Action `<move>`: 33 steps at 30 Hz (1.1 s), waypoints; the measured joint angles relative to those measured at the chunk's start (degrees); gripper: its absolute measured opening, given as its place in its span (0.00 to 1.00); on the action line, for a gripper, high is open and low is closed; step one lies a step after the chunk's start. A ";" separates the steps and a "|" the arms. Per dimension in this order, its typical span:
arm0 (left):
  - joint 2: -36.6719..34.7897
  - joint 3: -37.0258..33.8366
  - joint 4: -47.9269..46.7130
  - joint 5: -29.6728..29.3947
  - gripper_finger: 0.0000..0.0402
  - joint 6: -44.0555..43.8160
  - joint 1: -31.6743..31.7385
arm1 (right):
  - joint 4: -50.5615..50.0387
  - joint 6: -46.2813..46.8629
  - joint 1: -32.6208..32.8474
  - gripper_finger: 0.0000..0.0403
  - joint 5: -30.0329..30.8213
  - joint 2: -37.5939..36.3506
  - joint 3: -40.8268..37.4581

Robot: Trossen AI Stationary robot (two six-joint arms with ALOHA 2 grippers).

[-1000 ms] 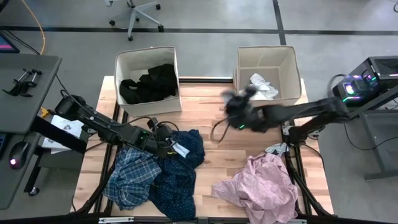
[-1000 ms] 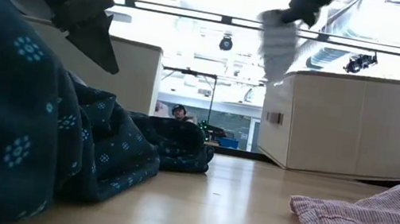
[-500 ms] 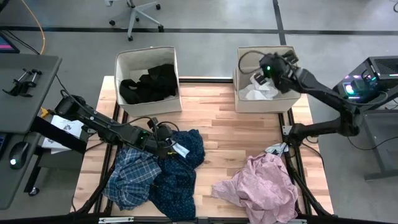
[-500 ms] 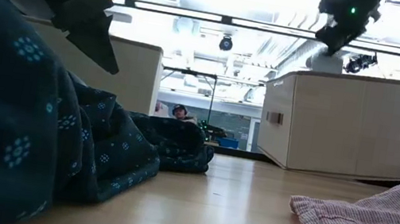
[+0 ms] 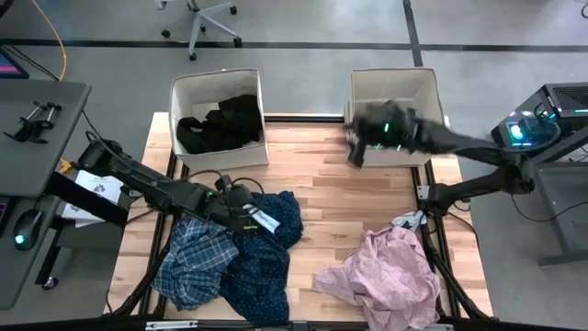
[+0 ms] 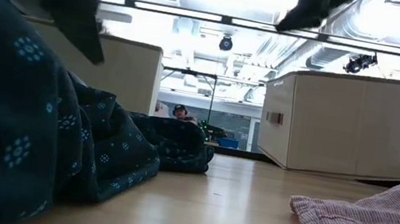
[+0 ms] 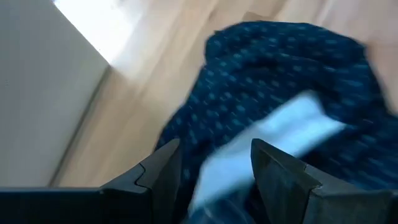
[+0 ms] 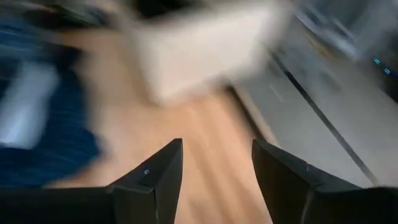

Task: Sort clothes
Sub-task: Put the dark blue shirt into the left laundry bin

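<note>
1. High view: the right gripper (image 5: 356,147) hangs blurred at the front edge of the right beige box (image 5: 423,92), fingers spread apart and empty, as its wrist view confirms (image 8: 212,163).
2. Left of that box stands the left beige box (image 5: 184,92), with the black garment (image 5: 220,121) inside.
3. Further toward the table's near edge from the left beige box, the left gripper (image 5: 250,217) sits over the dark navy patterned shirt (image 5: 266,262), fingers apart (image 7: 214,163).
4. Blue-white plaid shirt (image 5: 191,257) lies touching the navy one, on its side away from the right beige box.
5. Pale pink garment (image 5: 390,276) lies near the table's front, on the right beige box's side.
</note>
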 joint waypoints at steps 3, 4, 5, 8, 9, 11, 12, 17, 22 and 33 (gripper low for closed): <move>-2.51 2.88 -6.23 2.61 0.46 -1.96 -1.98 | 15.02 -4.01 8.64 0.45 -3.50 2.00 -6.25; -3.47 3.53 -8.19 3.55 0.46 -2.45 -2.82 | 20.14 -5.17 11.27 0.45 -4.02 3.29 -8.39; -4.51 3.95 -9.59 4.62 0.46 -3.00 -3.70 | 25.03 -6.05 13.49 0.45 -4.44 4.96 -10.16; -7.34 3.96 -13.09 8.15 0.46 -6.52 -6.49 | 38.16 -6.91 18.56 0.45 -4.88 11.89 -13.15; -8.03 3.85 -14.00 9.16 0.46 -8.26 -7.48 | 41.77 -6.78 19.66 0.45 -4.90 14.80 -13.32; -8.93 3.85 -16.22 10.26 0.46 -12.91 -9.68 | 44.70 -6.60 21.10 0.45 -4.90 20.70 -12.01; -9.24 3.85 -17.25 10.46 0.46 -15.30 -10.88 | 44.54 -6.63 21.52 0.45 -5.08 23.69 -10.51; -9.29 3.83 -22.54 10.29 0.46 -25.12 -16.52 | 37.04 -6.63 22.46 0.51 -8.51 35.58 -0.03; -8.39 3.81 -23.99 6.46 0.46 -30.66 -20.19 | 26.42 -6.49 22.46 0.62 -10.54 45.95 10.57; -4.64 3.81 -22.85 -15.49 0.46 -29.72 -21.74 | 4.87 -6.80 23.53 0.27 -6.63 59.09 23.57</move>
